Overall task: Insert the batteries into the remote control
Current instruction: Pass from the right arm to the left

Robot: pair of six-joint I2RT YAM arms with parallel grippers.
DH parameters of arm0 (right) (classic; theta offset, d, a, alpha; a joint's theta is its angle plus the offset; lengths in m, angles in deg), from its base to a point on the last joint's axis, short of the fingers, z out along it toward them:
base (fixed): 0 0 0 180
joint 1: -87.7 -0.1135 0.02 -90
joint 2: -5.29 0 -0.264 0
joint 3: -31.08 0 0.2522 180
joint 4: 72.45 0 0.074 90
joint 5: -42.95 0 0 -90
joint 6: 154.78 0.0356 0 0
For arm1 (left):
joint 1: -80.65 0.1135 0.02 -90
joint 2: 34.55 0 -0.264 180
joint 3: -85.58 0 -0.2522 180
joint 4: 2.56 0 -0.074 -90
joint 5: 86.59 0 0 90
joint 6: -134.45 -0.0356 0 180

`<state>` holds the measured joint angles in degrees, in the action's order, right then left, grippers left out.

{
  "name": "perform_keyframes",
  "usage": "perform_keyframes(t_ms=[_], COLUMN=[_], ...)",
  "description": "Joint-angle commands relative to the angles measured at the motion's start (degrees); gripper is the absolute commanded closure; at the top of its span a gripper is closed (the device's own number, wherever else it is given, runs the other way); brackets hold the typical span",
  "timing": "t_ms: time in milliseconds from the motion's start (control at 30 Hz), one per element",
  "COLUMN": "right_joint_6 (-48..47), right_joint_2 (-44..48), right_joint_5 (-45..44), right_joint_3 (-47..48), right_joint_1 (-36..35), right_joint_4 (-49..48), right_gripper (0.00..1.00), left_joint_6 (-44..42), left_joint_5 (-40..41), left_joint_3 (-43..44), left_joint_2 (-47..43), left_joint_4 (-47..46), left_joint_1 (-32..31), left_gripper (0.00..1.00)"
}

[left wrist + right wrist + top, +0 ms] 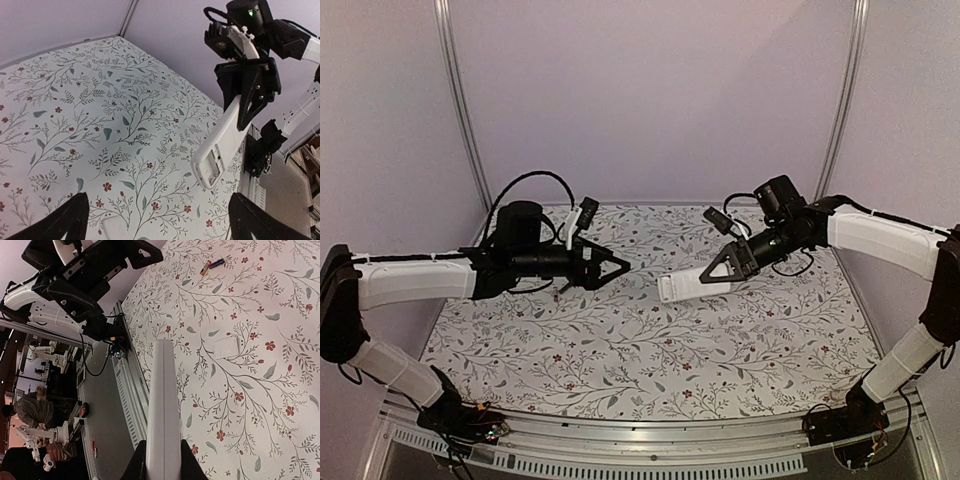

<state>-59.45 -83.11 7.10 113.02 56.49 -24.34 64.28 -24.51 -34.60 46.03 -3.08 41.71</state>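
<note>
Right tool (718,270) grips the remote (690,284) aloft, bay (212,167) seemingly empty; left tool (618,266) gapes, holding nothing; battery (216,263) lies on the tabletop (650,350), unloaded.

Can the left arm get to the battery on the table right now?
Probably yes: the left gripper is open and empty, and the battery lies bare on the table, nothing covering it.

No legible text, labels or numbers.

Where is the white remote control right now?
The remote control is held above the table by the right tool, just right of centre in the top view.
</note>
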Motion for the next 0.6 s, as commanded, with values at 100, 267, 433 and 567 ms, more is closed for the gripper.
perform_keyframes(t_ms=[100, 267, 433, 567], right_joint_6=[-11.33, -16.31, -19.06, -19.97], right_joint_2=[-2.01, -2.94, -2.88, -2.42], right_joint_5=[-2.03, -5.4, -7.04, -7.03], right_joint_3=[6.3, 9.59, 11.12, 11.77], right_joint_1=[-5.89, -9.69, -11.2, -11.47], right_joint_4=[11.36, 16.27, 18.1, 18.57], right_gripper=[1.0, 1.0, 1.0, 1.0], left_joint_6=[-11.37, -12.55, -11.63, -10.74], left_joint_5=[-14.09, -18.74, -22.26, -24.61], left_joint_3=[8.88, 11.68, 12.45, 12.95], left_joint_2=[6.54, 9.83, 11.78, 12.69], left_joint_4=[10.0, 13.18, 13.86, 13.92], left_joint_1=[-4.22, -7.61, -8.49, -8.86], left_gripper=[0.19, 0.25, 0.4, 0.54])
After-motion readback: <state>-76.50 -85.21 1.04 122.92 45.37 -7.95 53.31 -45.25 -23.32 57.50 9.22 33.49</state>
